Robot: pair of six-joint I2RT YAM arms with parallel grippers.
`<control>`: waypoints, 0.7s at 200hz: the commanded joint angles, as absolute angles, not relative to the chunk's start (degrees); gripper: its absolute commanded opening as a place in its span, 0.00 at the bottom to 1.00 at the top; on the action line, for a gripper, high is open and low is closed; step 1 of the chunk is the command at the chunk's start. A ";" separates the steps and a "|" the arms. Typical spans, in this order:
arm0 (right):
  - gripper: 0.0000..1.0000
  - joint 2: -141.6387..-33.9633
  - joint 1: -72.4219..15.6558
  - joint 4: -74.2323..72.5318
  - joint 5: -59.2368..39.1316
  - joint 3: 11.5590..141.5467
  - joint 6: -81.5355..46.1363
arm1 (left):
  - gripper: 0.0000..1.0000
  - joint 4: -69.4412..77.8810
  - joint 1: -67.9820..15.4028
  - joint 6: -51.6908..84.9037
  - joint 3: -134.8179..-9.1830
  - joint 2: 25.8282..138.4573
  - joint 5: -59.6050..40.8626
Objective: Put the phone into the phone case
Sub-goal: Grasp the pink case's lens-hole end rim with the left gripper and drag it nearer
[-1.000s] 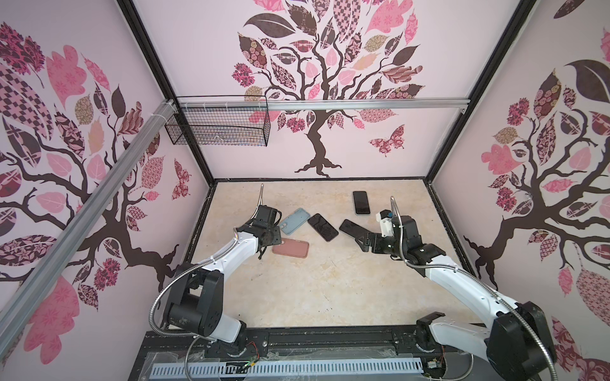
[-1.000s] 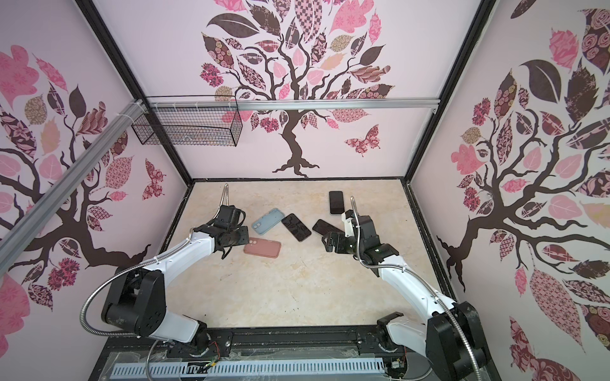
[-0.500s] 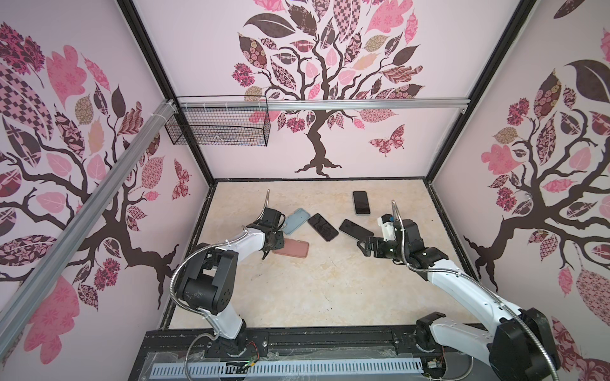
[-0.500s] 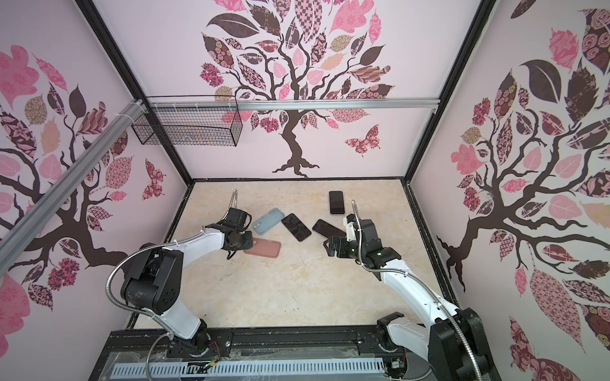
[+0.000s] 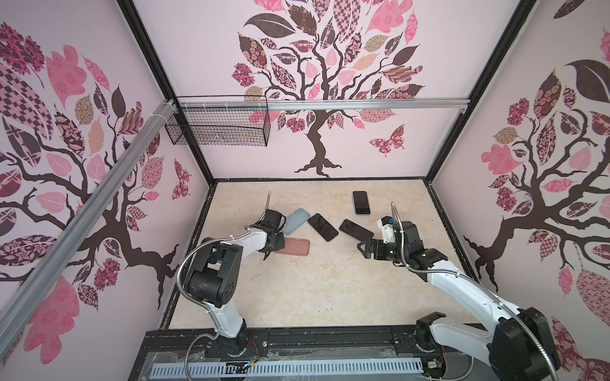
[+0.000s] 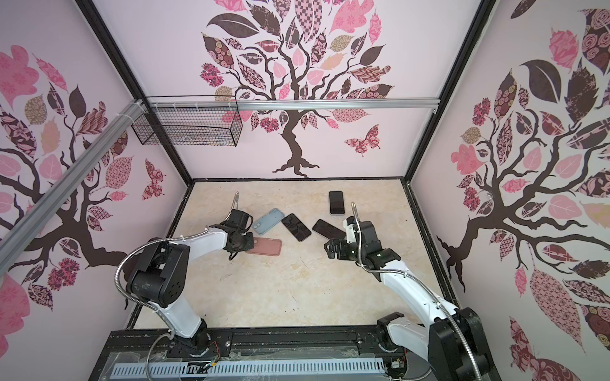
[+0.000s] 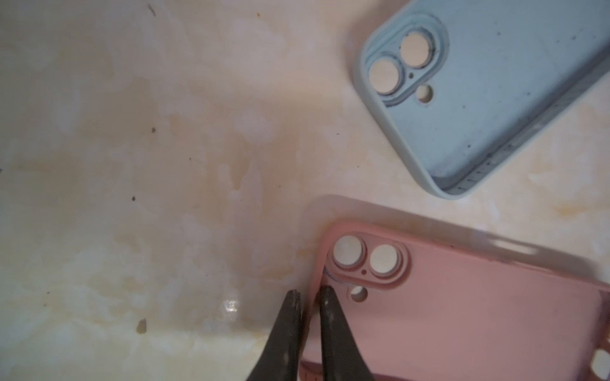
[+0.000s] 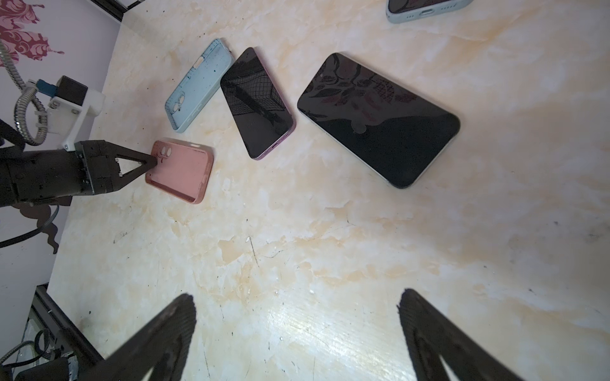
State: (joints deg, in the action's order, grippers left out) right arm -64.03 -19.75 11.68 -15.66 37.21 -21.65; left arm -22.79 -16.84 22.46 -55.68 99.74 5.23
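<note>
In both top views the left gripper (image 5: 280, 246) is down at the end of the pink phone case (image 5: 297, 248) that is nearest the left wall. This case lies flat on the marble table (image 5: 297, 297). Just behind it lies the blue phone case (image 5: 297, 220), then to the right the purple-edged phone (image 5: 323, 227) and the dark phone (image 5: 355, 230). A 3rd phone (image 5: 360, 202) lies farther back, apart from them. All 3 phones are screen up and outside the 2 cases. The right gripper (image 5: 363, 248) hangs just beside the dark phone, on its near side.

In the left wrist view the 2 fingers (image 7: 290, 330) are closing on the side wall of the pink phone case (image 7: 462, 313), next to its camera cutout: 1 finger outside, 1 inside. The blue phone case (image 7: 495, 99) lies open side up, near but apart.

In the right wrist view the right gripper (image 8: 297, 297) stands wide, released, with only bare table between its jaws.
</note>
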 commanded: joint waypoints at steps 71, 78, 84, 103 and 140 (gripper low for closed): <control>0.98 -68.41 -19.95 11.91 -13.29 37.87 -19.29 | 0.00 -22.78 -22.87 26.69 -44.28 89.83 2.42; 0.98 -68.68 -19.95 12.17 -13.06 38.03 -19.01 | 0.01 -23.37 -24.29 27.44 -43.85 88.54 2.57; 0.98 -68.90 -19.95 12.20 -12.92 38.07 -18.92 | 0.00 -23.48 -25.08 28.41 -43.35 87.47 2.17; 0.98 -69.14 -19.96 12.22 -12.35 38.28 -18.66 | 0.01 -24.09 -27.69 31.05 -41.38 84.07 1.57; 0.99 -69.17 -19.97 12.41 -12.71 38.53 -18.34 | 0.00 -30.22 -33.00 34.85 -39.30 79.05 5.90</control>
